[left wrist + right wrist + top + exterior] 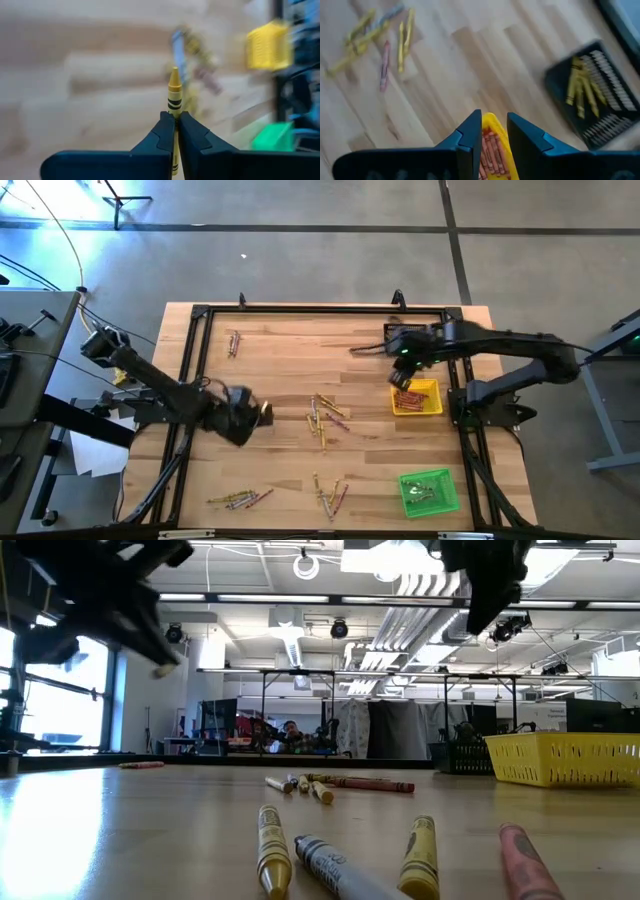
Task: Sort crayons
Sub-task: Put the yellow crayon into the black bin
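Observation:
Crayons lie flat on the wooden table in loose groups: one at the middle [325, 418], one at the far left [233, 342], two by the near edge [238, 498] [330, 495]. My left gripper [262, 412] hovers left of the middle group, shut on a yellow crayon [174, 90]. My right gripper [405, 368] hangs open over the yellow tray [428, 408], which holds red crayons [492, 150]. Nothing is between its fingers [470, 140]. My left gripper pinches the yellow crayon's shaft [174, 109] between its two fingers. The crayon lies along the fingers, its pointed tip [173, 75] sticking out past their ends. The fingers slant downward from the table's left side. The crayon is lifted clear of the table.
A black tray [600, 100] with yellow crayons [580, 87] stands at the far right, behind the yellow tray. A green tray [430, 490] sits at the near right. A black frame [200, 315] runs around the work area. Several crayons [340, 860] lie close to the near edge.

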